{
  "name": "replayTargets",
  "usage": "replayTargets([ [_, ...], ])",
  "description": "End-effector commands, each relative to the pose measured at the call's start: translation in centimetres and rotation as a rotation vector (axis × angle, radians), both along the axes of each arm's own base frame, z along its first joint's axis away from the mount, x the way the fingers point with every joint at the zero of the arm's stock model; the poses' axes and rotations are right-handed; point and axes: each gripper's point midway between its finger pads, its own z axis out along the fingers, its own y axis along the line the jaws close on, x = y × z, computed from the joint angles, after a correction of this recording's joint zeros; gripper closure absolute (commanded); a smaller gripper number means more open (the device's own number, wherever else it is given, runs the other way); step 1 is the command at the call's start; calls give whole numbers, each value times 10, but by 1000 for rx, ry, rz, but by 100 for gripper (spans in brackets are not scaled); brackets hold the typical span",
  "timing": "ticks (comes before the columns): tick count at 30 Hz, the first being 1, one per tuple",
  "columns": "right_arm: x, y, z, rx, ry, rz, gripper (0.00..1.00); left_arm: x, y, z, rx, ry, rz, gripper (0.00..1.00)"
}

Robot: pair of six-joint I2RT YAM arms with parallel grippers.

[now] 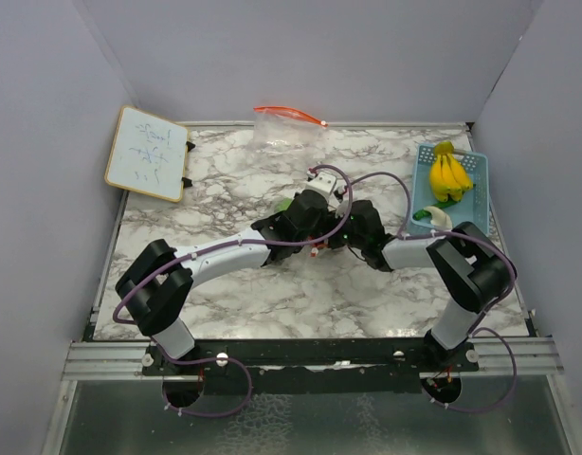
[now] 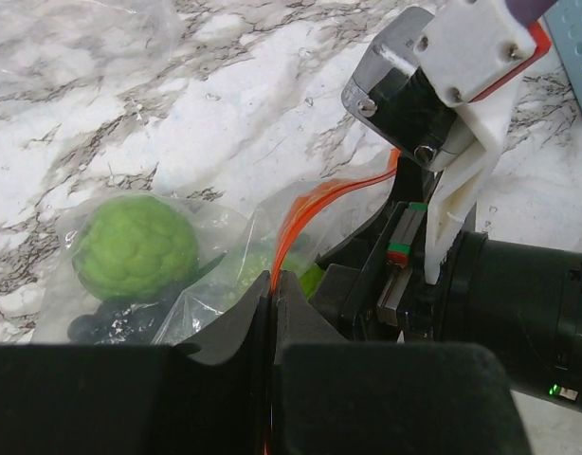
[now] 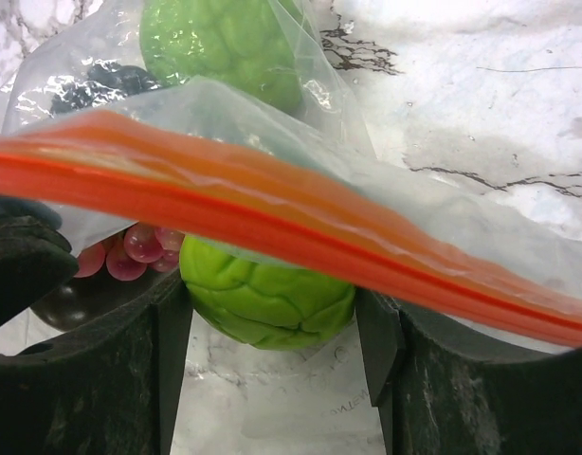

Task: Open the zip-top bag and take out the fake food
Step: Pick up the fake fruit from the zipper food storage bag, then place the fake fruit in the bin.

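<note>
The left gripper [image 2: 272, 284] is clamped on the orange zip strip [image 2: 315, 201] of the zip-top bag [image 2: 210, 237], mid-table. The right gripper [image 3: 272, 308] is closed on a lime-green fruit [image 3: 263, 284] at the bag's mouth. The removal step looks to be in hand. The next move calls for drawing that fruit clear.

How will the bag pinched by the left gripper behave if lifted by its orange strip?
Probably floppy: the bag is crumpled film draping over the green fruit. The orange strip curves out of the left gripper, so it adds little stiffness. The round fruit would likely sag and roll inside.
</note>
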Motion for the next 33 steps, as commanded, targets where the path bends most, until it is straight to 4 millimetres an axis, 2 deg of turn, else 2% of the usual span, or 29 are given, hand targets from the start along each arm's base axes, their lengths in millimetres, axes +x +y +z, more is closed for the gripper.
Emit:
replayTargets([
  [1, 7, -1, 28, 12, -78, -52, 48, -13, -24, 1, -57, 13, -83, 100],
  [9, -2, -27, 61, -10, -141, -114, 50, -9, -13, -3, -64, 30, -62, 100],
  [14, 0, -51, 85, -82, -183, -181, 50, -6, -15, -5, -83, 47, -62, 100],
  [18, 5, -86, 103, -121, -208, -278, 50, -3, -16, -2, -88, 47, -63, 100],
  [22, 19, -128, 130, -116, -239, -369, 50, 0, -15, -2, -88, 52, -56, 100],
  [25, 30, -159, 142, -121, -250, -451, 50, 2, -14, -6, -101, 64, -44, 100],
  [28, 42, -195, 142, -118, -214, -570, 50, -1, -19, -9, -124, 83, -62, 100],
  [33, 55, -263, 128, -78, -141, -796, 50, -6, -23, -7, -157, 101, -85, 100],
])
